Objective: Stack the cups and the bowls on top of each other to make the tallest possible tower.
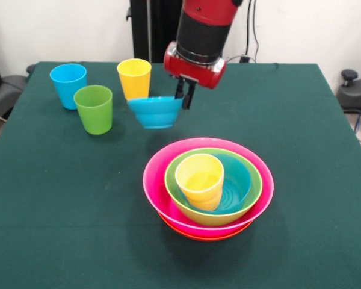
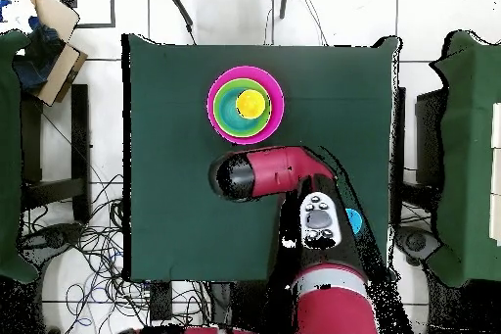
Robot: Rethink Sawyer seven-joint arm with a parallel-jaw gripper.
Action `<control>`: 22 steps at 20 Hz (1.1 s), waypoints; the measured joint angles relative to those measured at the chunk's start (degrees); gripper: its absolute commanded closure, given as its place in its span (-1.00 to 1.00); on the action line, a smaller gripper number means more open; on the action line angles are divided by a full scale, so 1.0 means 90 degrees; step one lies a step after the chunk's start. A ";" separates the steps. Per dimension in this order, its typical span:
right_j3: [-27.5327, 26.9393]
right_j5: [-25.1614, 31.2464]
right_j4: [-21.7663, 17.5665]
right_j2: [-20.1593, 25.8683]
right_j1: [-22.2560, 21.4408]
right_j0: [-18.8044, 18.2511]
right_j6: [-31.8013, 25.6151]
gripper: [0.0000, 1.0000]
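End effector point(image 1: 185, 95) pinching rim of glossy blue bowl point(image 1: 156, 112), slightly tilted

Red and black arm reaching down over the table, pincer point(image 1: 185, 94) clamped shut, raised

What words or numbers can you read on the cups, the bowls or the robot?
None: no words, numbers or signs can be read anywhere.
The cups, such as the yellow cup, are plain.
The bowls, such as the pink bowl, are plain too.
The red arm shows no readable label.
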 measured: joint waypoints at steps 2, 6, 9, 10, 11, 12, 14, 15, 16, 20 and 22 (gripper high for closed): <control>0.0011 0.0210 0.0178 0.0085 -0.0061 -0.0103 0.0000 1.00; -0.0044 0.1074 0.0653 0.0228 -0.0180 -0.0236 0.0000 1.00; -0.0171 0.1561 0.0797 0.0266 -0.0182 -0.0214 0.0000 1.00; -0.0272 0.1760 0.0850 0.0281 -0.0161 -0.0194 0.0000 1.00; -0.0375 0.1919 0.0880 0.0294 -0.0134 -0.0174 0.0000 1.00; -0.0580 0.2154 0.0912 0.0314 -0.0066 -0.0131 0.0000 1.00; -0.0851 0.2395 0.0947 0.0333 0.0033 -0.0076 0.0000 1.00; -0.0948 0.2482 0.0961 0.0339 0.0067 -0.0056 0.0000 1.00; -0.1300 0.2771 0.1017 0.0362 0.0190 0.0015 0.0000 1.00; -0.2035 0.3352 0.1133 0.0417 0.0440 0.0145 0.0000 1.00; -0.2400 0.3604 0.1160 0.0445 0.0563 0.0201 0.0000 1.00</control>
